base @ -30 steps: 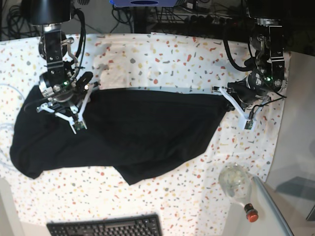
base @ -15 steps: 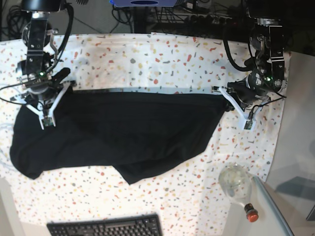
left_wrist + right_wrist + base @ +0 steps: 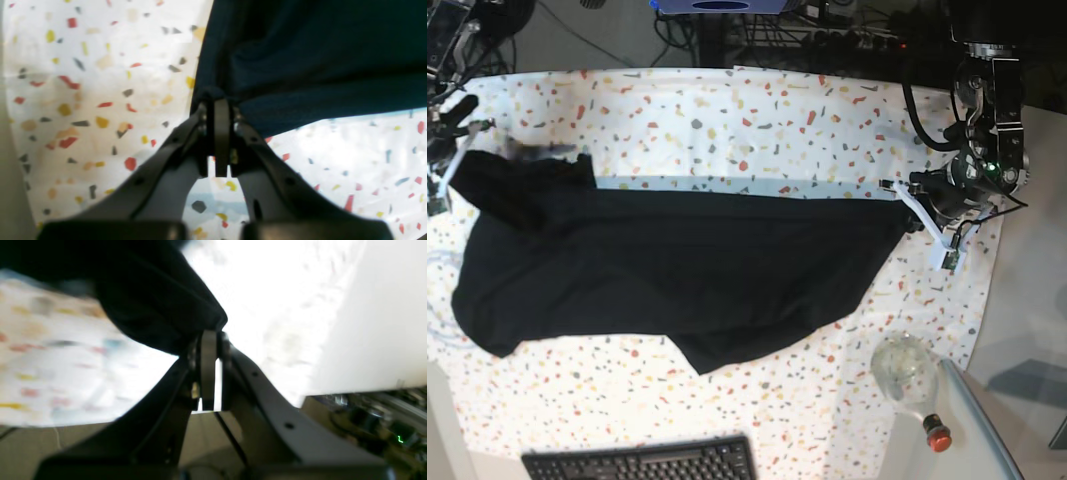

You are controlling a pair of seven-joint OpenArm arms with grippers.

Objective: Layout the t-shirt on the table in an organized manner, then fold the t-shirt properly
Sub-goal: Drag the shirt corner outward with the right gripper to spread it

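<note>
Black fabric is pinched in both closed sets of jaws: the left gripper (image 3: 222, 100) and right gripper (image 3: 208, 335) each clamp an edge of the t-shirt (image 3: 677, 270), stretched across the speckled table (image 3: 727, 110). Pull evenly apart, keeping the top edge taut, then lower it flat.

Keyboard (image 3: 642, 460): black, partly cut off by the frame's bottom edge, well apart from both grippers. Clear glass bulb-shaped bottle (image 3: 905, 372) with red cap (image 3: 938, 435): lying on its side, below the left gripper, near it. Cables (image 3: 827, 35): dark tangle behind the desk's far edge.
</note>
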